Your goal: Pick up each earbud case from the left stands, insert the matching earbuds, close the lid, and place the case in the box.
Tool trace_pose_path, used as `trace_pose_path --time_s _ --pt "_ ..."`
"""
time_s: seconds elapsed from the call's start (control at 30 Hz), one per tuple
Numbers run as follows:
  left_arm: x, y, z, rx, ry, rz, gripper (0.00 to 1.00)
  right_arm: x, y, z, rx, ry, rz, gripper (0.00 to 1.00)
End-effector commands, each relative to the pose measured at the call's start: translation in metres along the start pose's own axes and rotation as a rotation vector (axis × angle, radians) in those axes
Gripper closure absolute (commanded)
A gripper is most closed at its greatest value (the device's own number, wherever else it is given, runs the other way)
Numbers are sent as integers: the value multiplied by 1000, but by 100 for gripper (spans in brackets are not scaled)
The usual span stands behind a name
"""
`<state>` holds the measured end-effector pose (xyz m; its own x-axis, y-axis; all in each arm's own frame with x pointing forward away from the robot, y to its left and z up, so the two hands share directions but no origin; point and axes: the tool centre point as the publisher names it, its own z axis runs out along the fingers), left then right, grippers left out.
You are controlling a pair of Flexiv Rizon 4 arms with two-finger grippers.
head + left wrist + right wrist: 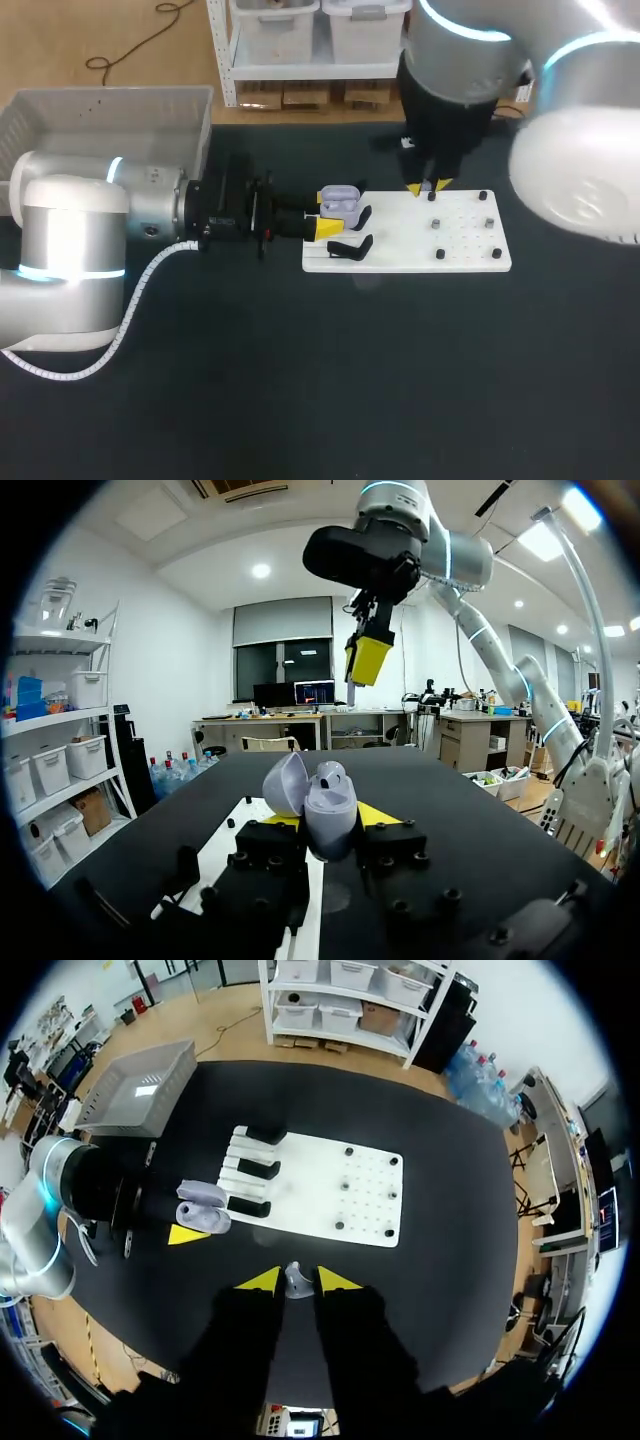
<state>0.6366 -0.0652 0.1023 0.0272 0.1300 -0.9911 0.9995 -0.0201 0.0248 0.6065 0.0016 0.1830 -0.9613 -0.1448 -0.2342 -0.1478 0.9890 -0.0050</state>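
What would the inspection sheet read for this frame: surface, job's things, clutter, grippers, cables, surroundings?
Surface: black table with a white board on it.
Job's things: lilac case, lid open, held over the board's black stands; small grey earbud; grey box at the far left corner.
Clutter: nothing seen.
Grippers: left gripper shut on the case; right gripper shut on the earbud, above the board.
Cables: white coiled hose along the left arm.
Surroundings: nothing seen reaching over the table.
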Motion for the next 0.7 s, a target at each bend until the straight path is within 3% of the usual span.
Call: trace_pose_path --time_s 0.03,0.3,0.4,0.7 --pt "0 -1 0 -5 0 2 100 -2 1 -1 1 18 -1 100" --pt "0 -1 0 -5 0 2 100 -2 1 -1 1 18 -1 100" --pt "0 -1 0 -5 0 2 100 -8 4 -5 -36 -3 -35 100" --pt "0 -1 0 -5 0 2 100 -22 32 -9 -85 -19 -136 100"
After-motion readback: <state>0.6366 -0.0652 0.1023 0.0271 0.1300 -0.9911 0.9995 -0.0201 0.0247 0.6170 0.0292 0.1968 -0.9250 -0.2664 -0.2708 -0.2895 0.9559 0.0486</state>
